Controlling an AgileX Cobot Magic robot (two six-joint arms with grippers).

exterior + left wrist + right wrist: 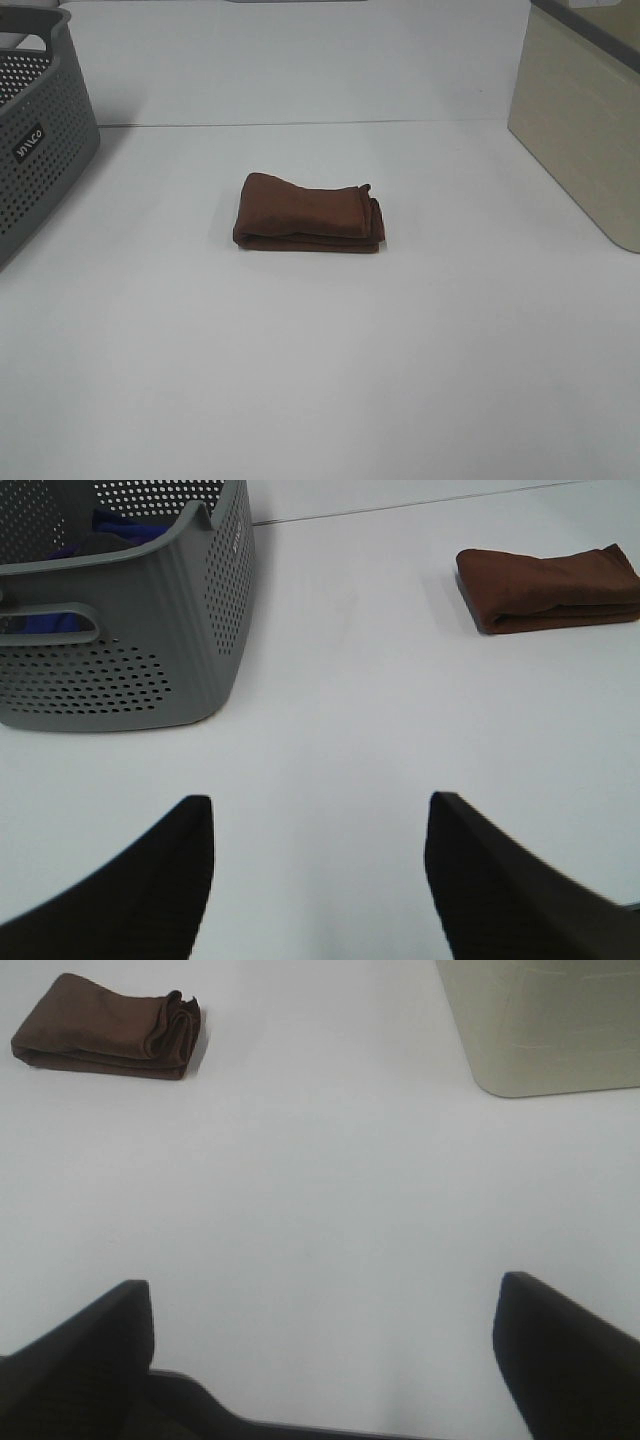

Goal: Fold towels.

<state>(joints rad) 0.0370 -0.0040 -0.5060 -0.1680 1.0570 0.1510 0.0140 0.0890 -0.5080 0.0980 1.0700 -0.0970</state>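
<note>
A dark reddish-brown towel lies folded into a small thick rectangle in the middle of the white table; it also shows as the towel in the left wrist view and the towel in the right wrist view. Neither arm appears in the exterior high view. My left gripper hovers open over bare table, well away from the towel, near the grey basket. Also far from the towel, my right gripper stands open with nothing between its fingers.
A grey perforated basket stands at the table's left edge, holding blue cloth. A beige bin stands at the right edge. The table's back edge meets a white wall.
</note>
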